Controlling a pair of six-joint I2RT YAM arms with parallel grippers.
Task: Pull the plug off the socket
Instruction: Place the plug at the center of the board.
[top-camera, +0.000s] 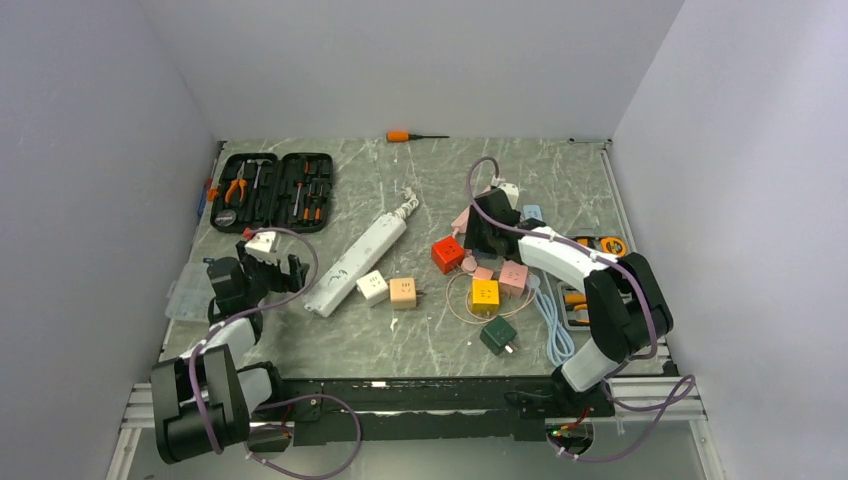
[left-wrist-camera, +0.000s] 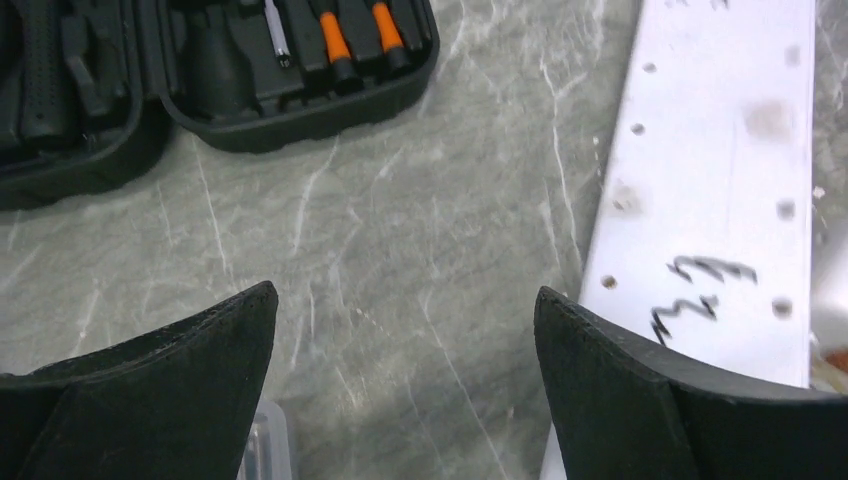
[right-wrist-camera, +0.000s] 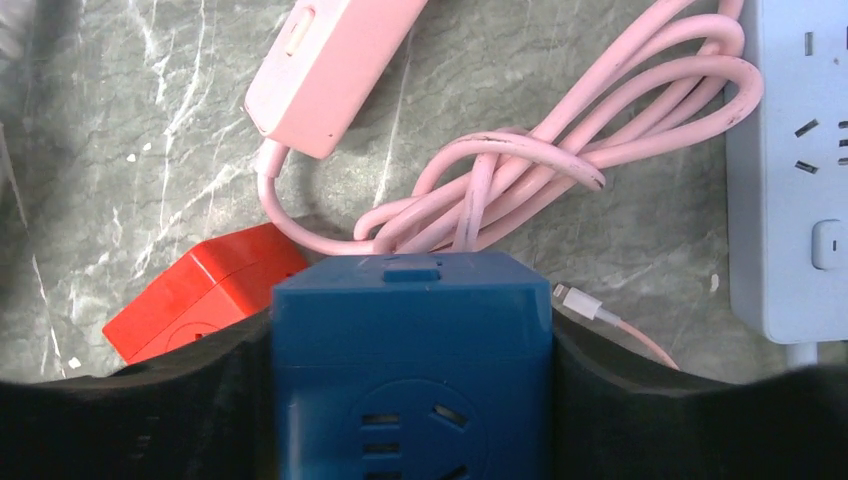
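While right fingers (right-wrist-camera: 150, 420) pinch a smooth blue cube socket (right-wrist-camera: 410, 360), left fingers (left-wrist-camera: 150, 400) spread wide, veined marble-look table (left-wrist-camera: 400, 250).

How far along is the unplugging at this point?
Done: the right gripper is clamped on the blue cube socket. In hand: only that grip. The socket face in the wrist view has nothing plugged in, and its other faces are hidden, so I cannot tell whether a plug is seated. Left to do: the left gripper hangs open and empty beside the white power strip, gripping no plug.
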